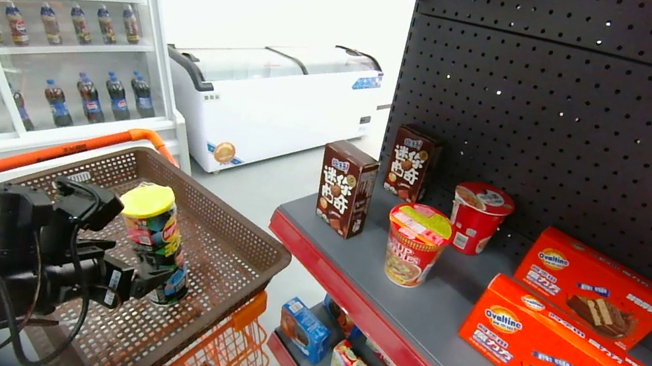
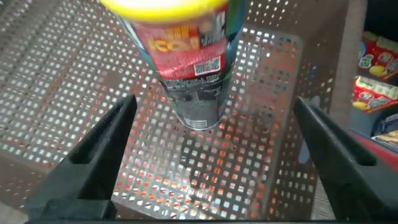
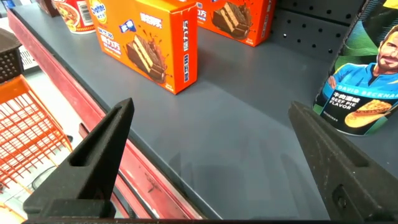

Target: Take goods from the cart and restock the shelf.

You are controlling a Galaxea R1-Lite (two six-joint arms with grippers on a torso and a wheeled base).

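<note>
Left: a yellow-lidded chip can [image 1: 155, 233] stands upright in the cart's brown basket [image 1: 222, 238], between the spread jaws of the left gripper [image 2: 214, 106]. The jaws do not appear to touch it, so this item is judged not yet lifted. Right: the right gripper [image 3: 211, 107] hangs, jaws spread and empty, over the grey shelf [image 3: 236, 137] near its front edge, where a blue chip can [image 3: 364, 81] and orange wafer boxes [image 3: 149, 43] already stand.

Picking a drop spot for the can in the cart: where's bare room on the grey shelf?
Best free patch: the shelf between the front orange box and the blue can. There is a smaller gap between the front noodle cup and that orange box, toward the red edge. Crowded: the back row against the pegboard.
</note>
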